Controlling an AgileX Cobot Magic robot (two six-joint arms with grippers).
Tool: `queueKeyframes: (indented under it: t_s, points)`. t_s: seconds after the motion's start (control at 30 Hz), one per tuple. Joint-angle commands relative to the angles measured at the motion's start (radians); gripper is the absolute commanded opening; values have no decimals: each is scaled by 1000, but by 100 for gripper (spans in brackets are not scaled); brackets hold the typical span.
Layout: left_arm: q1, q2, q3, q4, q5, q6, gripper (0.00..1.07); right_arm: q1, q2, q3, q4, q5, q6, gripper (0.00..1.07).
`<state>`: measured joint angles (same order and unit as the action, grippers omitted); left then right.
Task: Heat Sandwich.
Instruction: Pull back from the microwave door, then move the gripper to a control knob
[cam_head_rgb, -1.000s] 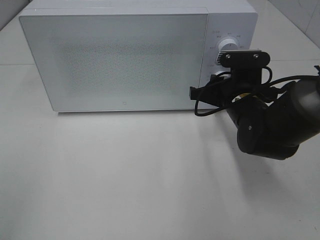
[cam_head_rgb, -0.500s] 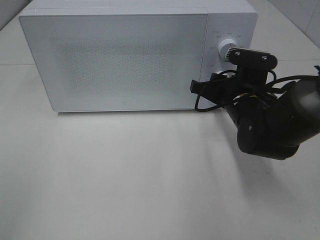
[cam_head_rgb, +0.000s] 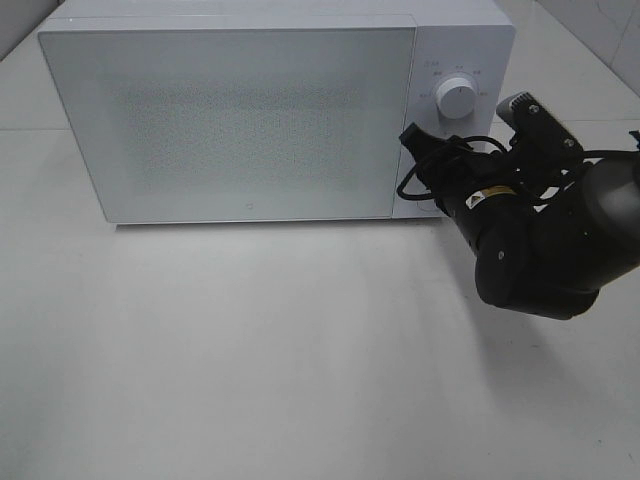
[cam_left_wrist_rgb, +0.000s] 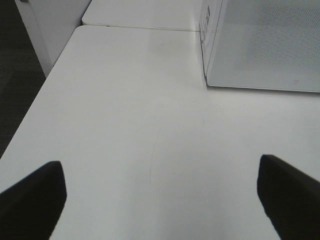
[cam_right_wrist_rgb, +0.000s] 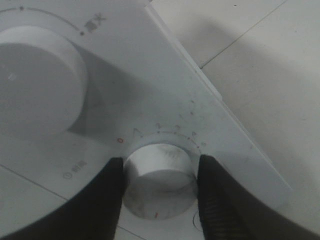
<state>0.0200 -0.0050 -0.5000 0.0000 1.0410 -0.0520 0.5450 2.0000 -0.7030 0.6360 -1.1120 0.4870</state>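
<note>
right claw grips the lower knob, sandwich not in sight

a white microwave (cam_head_rgb: 470, 30) sits on the white table (cam_head_rgb: 250, 350), at the 12 o'clock side in the high view. its big door (cam_head_rgb: 230, 125) is shut. the door is pale and dotted, and nothing inside shows through it.

the sandwich shows in none of the views, so i cannot tell where it is.

the black right arm (cam_head_rgb: 540, 250) comes in from 3 o'clock. it reaches to the strip of knobs at the 3 o'clock end of the microwave. the upper knob (cam_head_rgb: 456, 100) is round, white and bare. it sits at 12 o'clock from the arm's front end.

the right wrist view shows the right claw (cam_right_wrist_rgb: 160, 167) up close. its two black fingers (cam_right_wrist_rgb: 100, 200) press on both sides of the lower knob (cam_right_wrist_rgb: 159, 187), so the claw is closed around it. small marks curve around that knob: a red 0, then 1, 2, 3 and 4. the knob has a tiny red line on its face.

the left claw (cam_left_wrist_rgb: 160, 197) hangs over a bare part of the table. its two dark fingers (cam_left_wrist_rgb: 35, 195) are far apart and hold nothing, so it is wide open. one corner of the microwave shows past it. this claw is out of sight in the high view.
</note>
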Motion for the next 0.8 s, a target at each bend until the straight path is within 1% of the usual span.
queueKeyframes:
  t_s: [0.03, 0.07, 0.2, 0.53, 0.57, 0.8]
  points:
    - [2, -26, 3, 0, -5, 1, 98, 0, -1, -8, -11, 3, 134, 11]
    - [2, -26, 3, 0, -5, 1, 98, 0, -1, -8, -11, 3, 134, 11]
    - [2, -26, 3, 0, -5, 1, 98, 0, -1, -8, -2, 3, 309, 11]
    - [2, -26, 3, 0, -5, 1, 98, 0, -1, -8, -3, 3, 501, 11]
    - [2, -26, 3, 0, -5, 1, 98, 0, -1, -8, -5, 3, 566, 11]
    - [2, -26, 3, 0, -5, 1, 98, 0, -1, -8, -5, 2, 739, 11]
